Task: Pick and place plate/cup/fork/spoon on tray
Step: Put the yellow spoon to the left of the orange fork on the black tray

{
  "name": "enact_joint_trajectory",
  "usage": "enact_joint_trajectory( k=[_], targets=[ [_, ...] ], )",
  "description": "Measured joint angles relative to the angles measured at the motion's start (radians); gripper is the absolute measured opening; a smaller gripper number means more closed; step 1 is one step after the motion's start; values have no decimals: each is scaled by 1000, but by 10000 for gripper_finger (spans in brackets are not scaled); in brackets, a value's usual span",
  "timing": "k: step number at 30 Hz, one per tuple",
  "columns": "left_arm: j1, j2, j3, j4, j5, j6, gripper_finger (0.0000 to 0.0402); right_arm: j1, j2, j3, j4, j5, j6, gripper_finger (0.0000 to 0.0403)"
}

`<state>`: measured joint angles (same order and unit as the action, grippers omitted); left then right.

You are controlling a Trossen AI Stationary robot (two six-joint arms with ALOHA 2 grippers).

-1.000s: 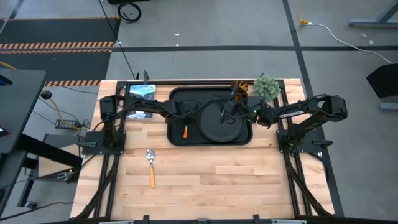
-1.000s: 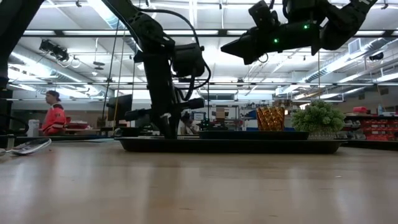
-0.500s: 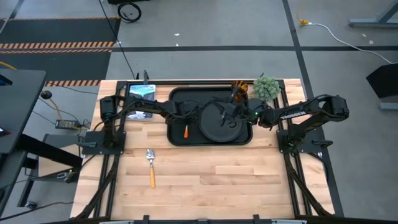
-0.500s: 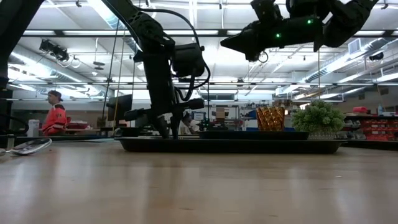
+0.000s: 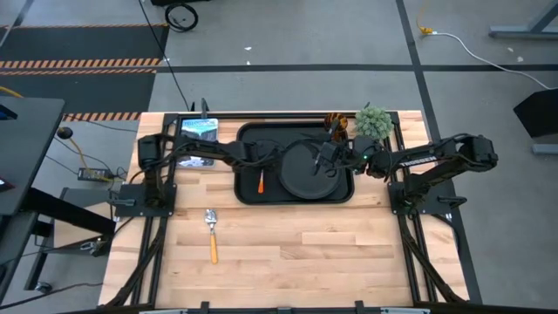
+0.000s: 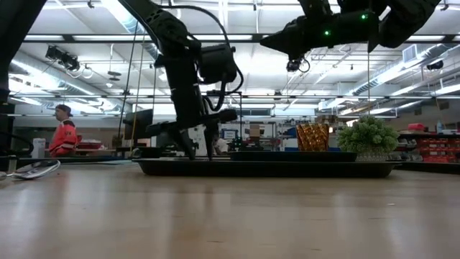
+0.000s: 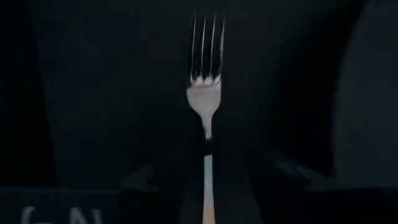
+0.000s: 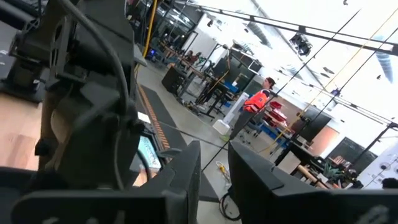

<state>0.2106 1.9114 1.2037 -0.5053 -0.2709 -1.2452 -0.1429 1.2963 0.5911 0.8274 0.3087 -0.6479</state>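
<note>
The fork [image 7: 204, 93], silver tines on a red-orange handle, lies flat on the floor of the large black rectangular tray [image 5: 247, 194], just beside the round black plate [image 5: 307, 171] that also sits there. My left gripper [image 5: 261, 162] is low over it; its wrist view looks straight along the handle, and the fingers have let go. I judge it light, stiff and slick, best pinched mid-handle. Nearer me, the orange-handled spoon [image 5: 212, 234] lies alone on the wood, well apart from the tray; same handling, I would say. My right gripper [image 5: 323, 160] hangs high over the plate, fingers [image 8: 180, 180] parted, nothing between them. Farthest back, the amber tumbler cup [image 5: 335, 123] stands in the tray's far corner, just beside the fuzzy green plant ball [image 5: 372, 122].
</note>
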Motion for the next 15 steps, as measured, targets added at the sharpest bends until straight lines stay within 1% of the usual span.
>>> enact_joint_trajectory(
  k=[5, 8, 13, 15],
  targets=[
    [-27, -70, 0, -13, -88, 35, 169, 0, -4, 0, -22, 0, 29, 89],
    [-61, -119, 0, -36, -135, 53, 170, 0, -4, 0, -29, 0, 53, 89],
    [-162, -179, 0, -133, -163, 52, 170, 0, -4, 0, -40, 4, 55, 89],
    [-210, -190, 1, -174, -174, 24, 170, 0, -4, 0, -42, 4, 55, 89]
  ],
)
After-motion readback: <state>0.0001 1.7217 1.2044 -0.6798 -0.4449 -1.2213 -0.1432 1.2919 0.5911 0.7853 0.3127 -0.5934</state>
